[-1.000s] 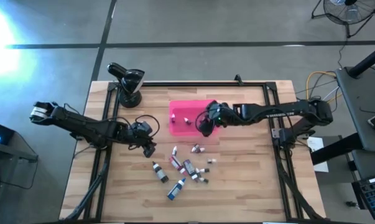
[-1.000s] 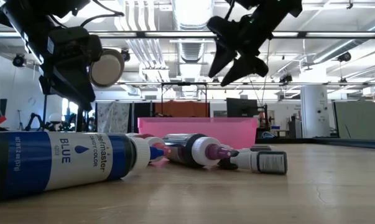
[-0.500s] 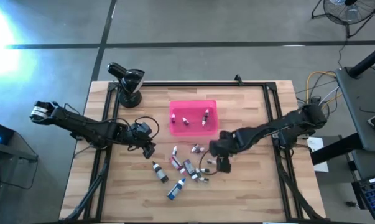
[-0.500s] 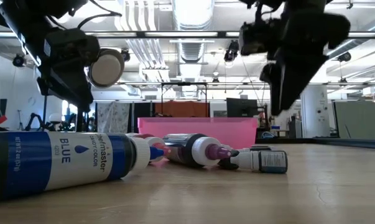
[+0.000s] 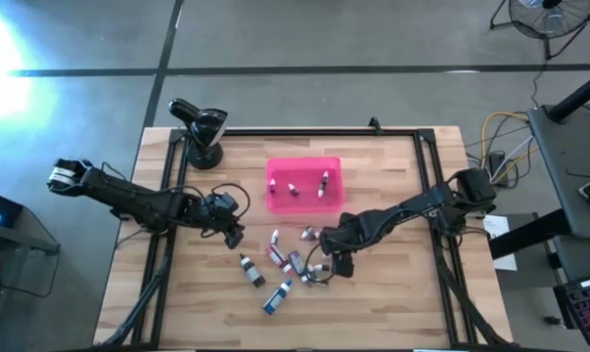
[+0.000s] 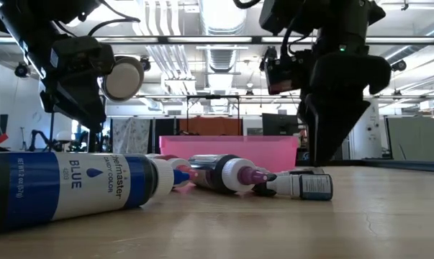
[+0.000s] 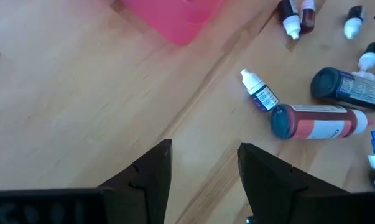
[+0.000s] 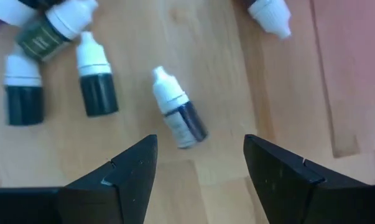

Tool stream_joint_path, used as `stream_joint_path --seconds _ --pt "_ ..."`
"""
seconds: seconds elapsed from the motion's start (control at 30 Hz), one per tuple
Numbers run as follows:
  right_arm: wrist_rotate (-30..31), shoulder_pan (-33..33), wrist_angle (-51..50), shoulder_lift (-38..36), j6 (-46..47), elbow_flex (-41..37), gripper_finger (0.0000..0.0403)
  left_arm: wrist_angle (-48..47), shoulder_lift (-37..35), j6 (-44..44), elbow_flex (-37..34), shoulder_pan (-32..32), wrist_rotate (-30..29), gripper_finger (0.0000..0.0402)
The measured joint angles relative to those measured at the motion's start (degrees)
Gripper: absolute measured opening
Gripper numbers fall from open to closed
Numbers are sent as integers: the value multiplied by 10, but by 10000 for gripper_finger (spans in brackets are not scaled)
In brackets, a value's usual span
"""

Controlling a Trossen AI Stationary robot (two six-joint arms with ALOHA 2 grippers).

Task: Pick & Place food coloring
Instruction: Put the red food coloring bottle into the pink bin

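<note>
The right gripper [image 8: 199, 165], fingers wide and empty, hovers right above a white-capped food coloring bottle [image 8: 178, 112] (lying flat).

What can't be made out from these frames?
- Colors of the three bottles in the pink tray: too small in the high view; the tray wall hides them in the low view.
- Small bottle ahead of the open right claw: label blurred in the right wrist view.
- Blue bottle: its base is cut by the low view's edge.
</note>
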Motion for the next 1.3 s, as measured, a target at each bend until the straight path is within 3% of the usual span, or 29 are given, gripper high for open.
stream_joint_path --seconds 0.33,0.47,0.73,1.1,1.3 --pt "-13 1 20 5 -41 0 226 0 0 0 0 0 1 158" --pt "-21 -2 21 11 -19 0 224 0 0 0 -1 0 2 158" --pt "-55 -6 42 11 129 0 224 0 0 -3 -3 0 2 158" --pt "-52 -6 49 32 403 -1 221 0 0 -3 -4 0 -4 158" --pt "-39 -2 38 47 461 9 196 2 0 -4 -4 0 -5 158"
